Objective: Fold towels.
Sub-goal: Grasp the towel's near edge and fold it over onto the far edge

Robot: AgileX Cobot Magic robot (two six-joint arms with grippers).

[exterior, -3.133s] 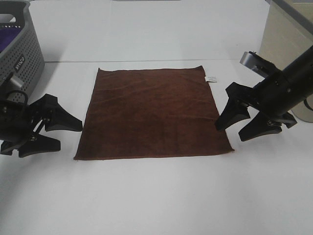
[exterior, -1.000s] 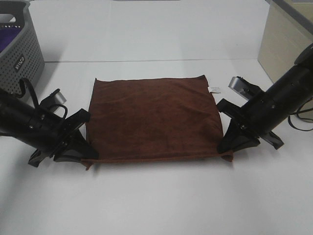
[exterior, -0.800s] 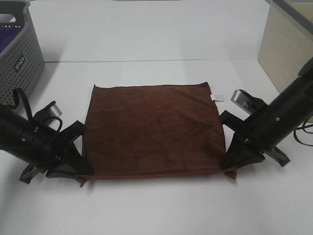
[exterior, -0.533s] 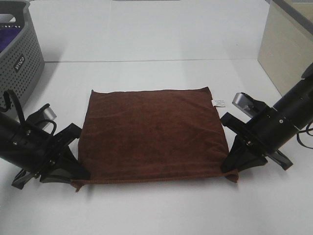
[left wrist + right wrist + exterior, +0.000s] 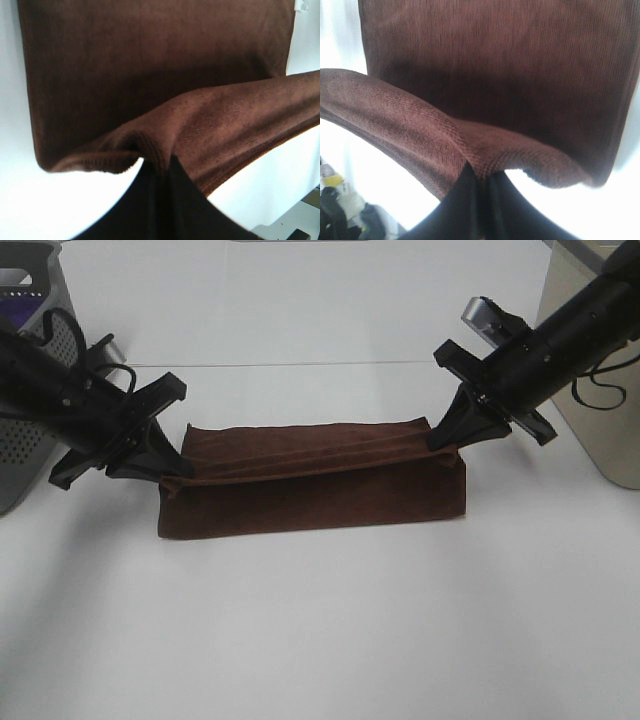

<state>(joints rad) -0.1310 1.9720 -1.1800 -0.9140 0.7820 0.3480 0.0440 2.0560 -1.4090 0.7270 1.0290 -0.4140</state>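
Note:
The dark reddish-brown towel [image 5: 312, 495] lies on the white table, its near edge lifted and carried toward the far edge, so it is half doubled over. My left gripper [image 5: 172, 474] is shut on the lifted left corner. My right gripper [image 5: 443, 446] is shut on the lifted right corner. The edge hangs taut between them above the lower layer. The left wrist view shows the pinched cloth [image 5: 200, 130] over the flat part, and the right wrist view shows the same [image 5: 420, 130]. A bit of the white label [image 5: 301, 5] peeks at one edge.
A grey perforated basket [image 5: 35, 360] stands at the far left, behind my left arm. A beige box [image 5: 590, 380] stands at the right, next to my right arm. White table [image 5: 320, 640] stretches in front of the towel.
Both grippers have lifted the towel's near corners and carried them up and toward the far edge. The towel went from flat to half folded.

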